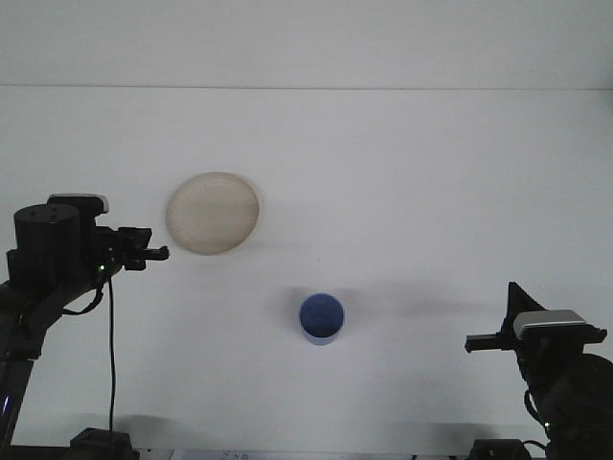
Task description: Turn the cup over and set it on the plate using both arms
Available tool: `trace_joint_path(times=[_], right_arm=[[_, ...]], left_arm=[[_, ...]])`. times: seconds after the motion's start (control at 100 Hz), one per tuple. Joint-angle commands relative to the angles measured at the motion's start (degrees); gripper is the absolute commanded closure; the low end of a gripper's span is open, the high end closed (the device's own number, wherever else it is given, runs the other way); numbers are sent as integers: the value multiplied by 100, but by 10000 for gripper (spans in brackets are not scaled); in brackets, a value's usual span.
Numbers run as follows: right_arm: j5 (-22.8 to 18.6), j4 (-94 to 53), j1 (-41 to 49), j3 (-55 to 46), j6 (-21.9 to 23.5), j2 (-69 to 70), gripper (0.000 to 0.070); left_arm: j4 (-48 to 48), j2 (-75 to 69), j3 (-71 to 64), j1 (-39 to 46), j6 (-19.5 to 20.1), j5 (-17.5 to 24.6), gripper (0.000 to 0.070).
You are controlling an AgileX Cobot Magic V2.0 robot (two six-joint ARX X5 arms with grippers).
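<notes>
nearest, at the lower right of the frame, the right gripper [471, 342] sits low and holds nothing; whether its fingers are parted cannot be made out. just below centre stands the blue cup [321, 318], alone on the white table [431, 192], probably light, stiff and slick-walled, best pinched across the rim or side wall. at the left edge the left gripper [153, 254] hangs empty, spread unreadable. beyond it, upper left, lies the cream plate [213, 213].
</notes>
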Motion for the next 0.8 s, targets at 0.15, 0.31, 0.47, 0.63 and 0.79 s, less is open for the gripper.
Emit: trace_joint_path(times=[0.15,0.31,0.47,0.63,0.79], right_arm=[[7,50,4,63,44,22,700],[0,50,4,63,44,22,700],[0,50,4,63,44,22,700],[0,48,4,63,44,22,700],[0,48,4,63,44,22,700]], left_arm=[[-79,581,120,-439,-68,944,237],[192,1054,120,-1268,-66,1003,236],[319,1666,164,-2229,-66,1003,237],[387,2284,280,-2922,-61,1003,237],[601,2715,348,-3383,-42,1001,237]])
